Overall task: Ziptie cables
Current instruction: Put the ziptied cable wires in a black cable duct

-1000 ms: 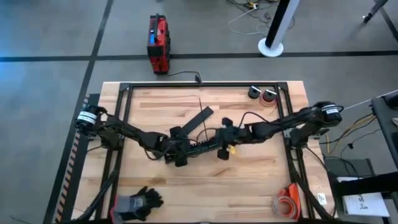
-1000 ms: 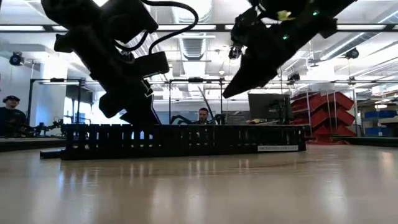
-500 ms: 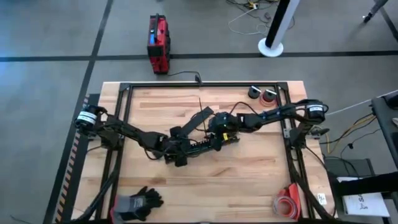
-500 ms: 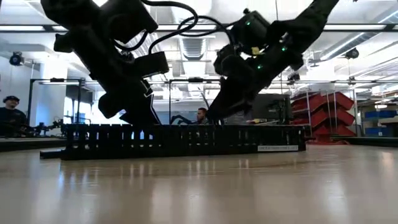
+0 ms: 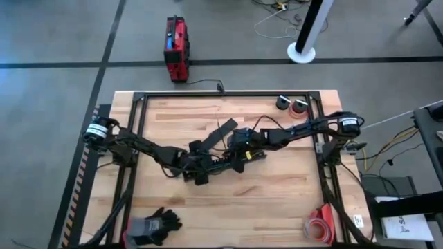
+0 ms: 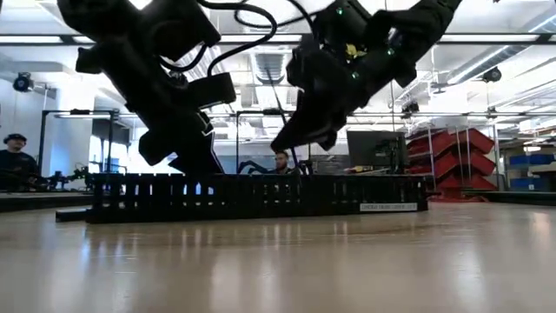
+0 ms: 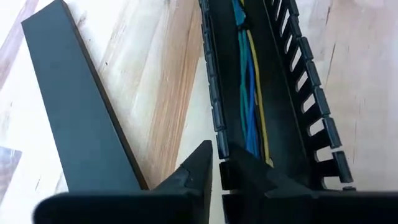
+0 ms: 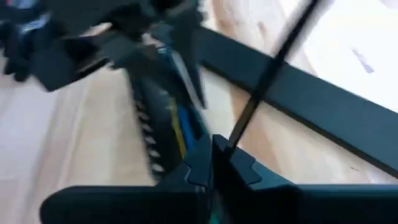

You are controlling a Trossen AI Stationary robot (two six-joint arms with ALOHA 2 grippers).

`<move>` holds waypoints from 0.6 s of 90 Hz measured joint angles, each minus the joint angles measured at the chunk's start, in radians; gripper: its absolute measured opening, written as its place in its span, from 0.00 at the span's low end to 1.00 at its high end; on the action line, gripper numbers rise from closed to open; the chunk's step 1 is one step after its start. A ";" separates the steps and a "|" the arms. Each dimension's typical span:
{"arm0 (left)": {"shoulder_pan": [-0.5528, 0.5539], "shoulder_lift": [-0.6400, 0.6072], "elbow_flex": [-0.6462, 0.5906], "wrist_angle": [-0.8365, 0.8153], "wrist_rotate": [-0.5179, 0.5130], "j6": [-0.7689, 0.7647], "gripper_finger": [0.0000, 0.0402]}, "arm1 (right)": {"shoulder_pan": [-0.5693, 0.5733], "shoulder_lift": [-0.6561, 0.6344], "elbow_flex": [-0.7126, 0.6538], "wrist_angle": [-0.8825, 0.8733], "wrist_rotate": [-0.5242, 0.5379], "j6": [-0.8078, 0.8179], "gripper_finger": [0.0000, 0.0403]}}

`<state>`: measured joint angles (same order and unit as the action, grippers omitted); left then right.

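- So the cables (image 7: 250, 93) lie in the slotted duct (image 7: 292, 81), visibly tied at one spot.
- Right gripper (image 8: 211, 152) jaws pinch a zip tie (image 8: 273, 68); left gripper (image 7: 214, 163) jaws nearly closed, clamping the duct's wall.

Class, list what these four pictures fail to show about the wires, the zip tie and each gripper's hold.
- Wires: hidden in the low view by the slotted duct wall; too small in the high view.
- Thin black strip at the right gripper: blurred in the right wrist view; whether it is a zip tie is unclear.
- Left gripper: the bottom edge cuts off its fingers.
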<state>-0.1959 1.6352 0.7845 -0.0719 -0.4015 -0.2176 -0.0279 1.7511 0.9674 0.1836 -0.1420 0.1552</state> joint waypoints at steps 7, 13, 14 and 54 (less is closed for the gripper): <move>0.002 0.000 0.000 0.000 0.000 0.000 0.02 | 0.029 0.002 0.018 -0.002 0.000 -0.014 0.00; 0.002 0.000 0.000 0.001 -0.002 0.000 0.01 | 0.050 0.002 0.037 0.001 0.000 -0.018 0.00; 0.002 0.000 0.000 0.001 -0.001 0.000 0.01 | 0.053 0.002 0.040 0.001 0.000 -0.018 0.00; 0.002 0.000 0.000 0.003 -0.001 0.003 0.01 | 0.076 0.026 0.086 0.026 0.013 -0.044 0.00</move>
<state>-0.1944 1.6352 0.7845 -0.0689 -0.4026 -0.2146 0.0479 1.7767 1.0538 0.2092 -0.1287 0.1116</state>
